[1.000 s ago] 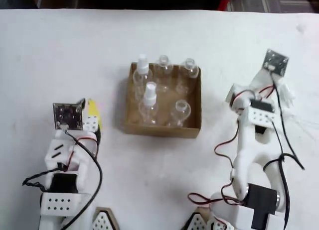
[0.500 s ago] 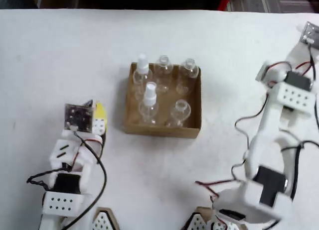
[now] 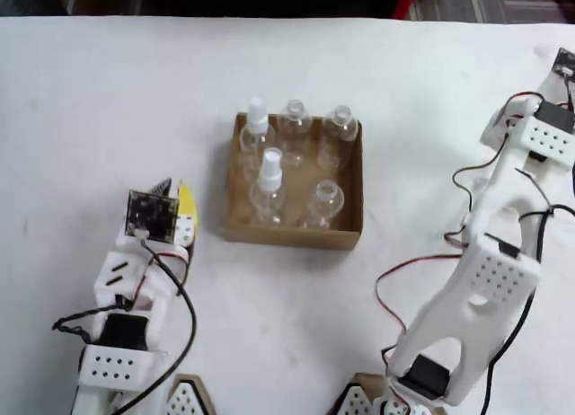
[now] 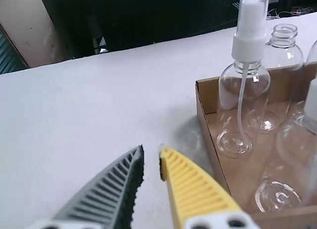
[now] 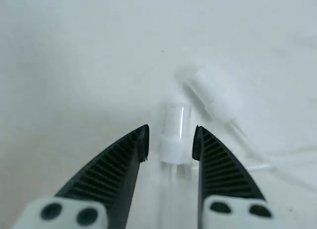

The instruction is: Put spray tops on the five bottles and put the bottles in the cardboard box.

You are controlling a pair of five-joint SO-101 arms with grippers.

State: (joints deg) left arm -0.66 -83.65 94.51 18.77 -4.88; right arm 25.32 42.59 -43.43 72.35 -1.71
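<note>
The cardboard box [image 3: 351, 231] stands mid-table with several clear bottles upright in it. Two wear white spray tops [image 3: 258, 116] [image 3: 270, 166]; three stand open-necked [image 3: 294, 120] [image 3: 340, 128] [image 3: 324, 200]. My left gripper [image 3: 174, 194] rests on the table just left of the box; its grey and yellow fingers [image 4: 151, 157] stand open by a narrow gap, holding nothing, beside the box corner [image 4: 204, 90] and a topped bottle [image 4: 244, 75]. My right gripper [image 5: 170, 140] is open, low over the table, with a loose spray top [image 5: 175, 134] lying between its fingertips. A second spray top [image 5: 213, 94] lies just beyond.
The right arm [image 3: 530, 145] stretches to the table's far right edge, trailing red and black cables. Thin dip tubes [image 5: 257, 159] from the loose tops lie across the white table near the right gripper. Open table lies behind and in front of the box.
The right arm has swung out to the far right edge of the table. The left arm has shifted a little to the right, closer to the box.
</note>
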